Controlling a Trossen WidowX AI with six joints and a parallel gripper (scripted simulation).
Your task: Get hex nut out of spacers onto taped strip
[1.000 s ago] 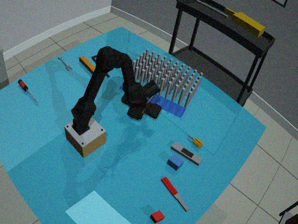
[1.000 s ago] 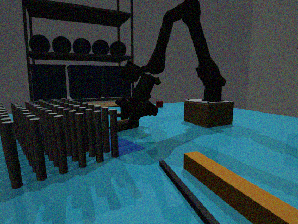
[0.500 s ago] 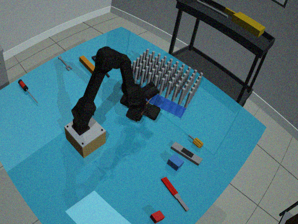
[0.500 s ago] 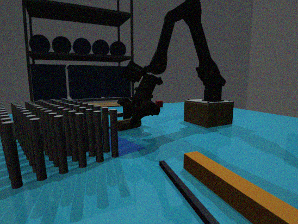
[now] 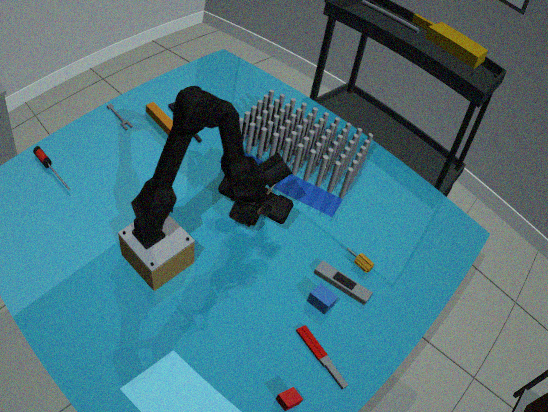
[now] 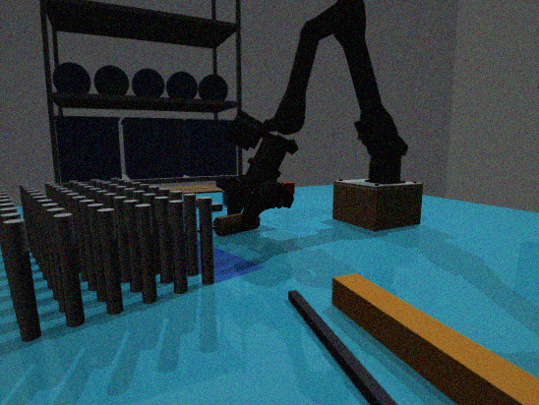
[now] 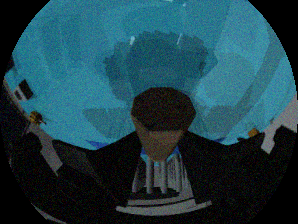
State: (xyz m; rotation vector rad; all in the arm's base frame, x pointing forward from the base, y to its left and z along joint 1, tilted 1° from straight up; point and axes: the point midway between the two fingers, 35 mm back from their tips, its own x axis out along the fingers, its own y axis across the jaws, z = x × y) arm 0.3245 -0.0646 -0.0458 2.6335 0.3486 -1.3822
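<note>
My gripper is low over the table at the front left corner of the spacer field. It is shut on a tool with a round brown handle; the tool's working end is hidden by the hand. The grey standing spacers all stand upright in rows. The dark blue taped strip lies in front of them, just right of my gripper. I cannot see the hex nut in any view.
An orange bar and a thin dark rod lie beside the field. A wrench, a red screwdriver, a small yellow-handled tool, a grey block, a blue block and a red-handled knife lie around.
</note>
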